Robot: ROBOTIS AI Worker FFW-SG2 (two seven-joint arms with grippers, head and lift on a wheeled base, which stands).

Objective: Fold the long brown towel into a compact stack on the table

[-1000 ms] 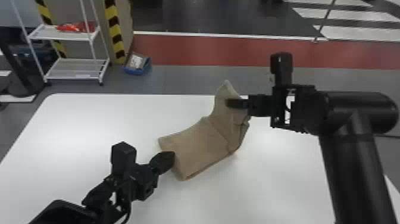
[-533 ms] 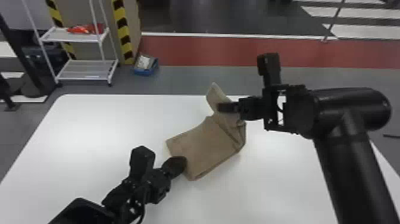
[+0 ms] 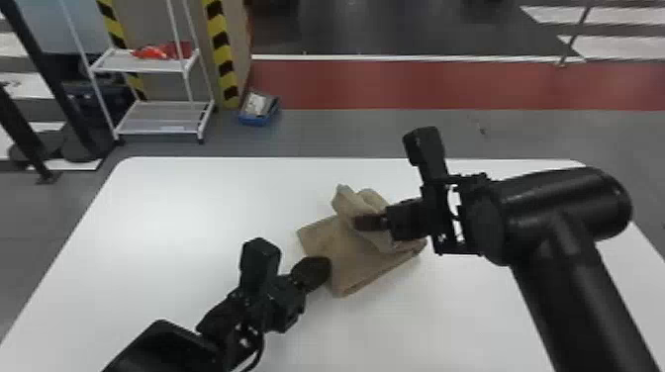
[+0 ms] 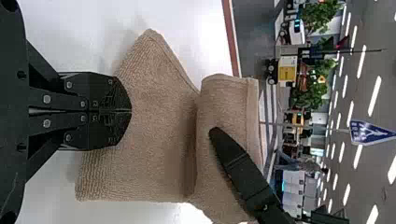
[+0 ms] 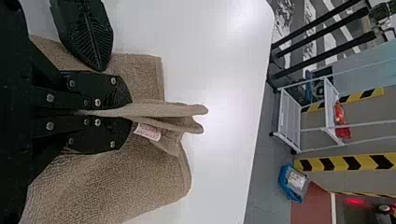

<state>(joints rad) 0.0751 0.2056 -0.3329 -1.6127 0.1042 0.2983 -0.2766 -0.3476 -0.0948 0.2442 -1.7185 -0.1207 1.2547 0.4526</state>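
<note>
Folding looks well advanced but unfinished. The brown towel (image 3: 356,262) lies on the counter (image 3: 198,208) as a short, layered piece, its lower part flat and its near edge thick enough to suggest that at least one fold has been made. What is left shows at the towel's far side, where a raised, crumpled flap stands above the flat part, gripped by the right gripper (image 5: 130,112); its jaws are closed on a thin pinch of cloth, with a white tag (image 5: 147,132) hanging just beside them. The left gripper (image 4: 130,111) is over the towel's left side, its jaws fully together with nothing visible between them, probably there to pin the lower layers. The fold in hand seems to be about halfway: the flap has yet to be laid down across the towel, let go and flattened. The edges do not line up, so some squaring, perhaps another fold, likely remains before it counts as a compact stack.
</note>
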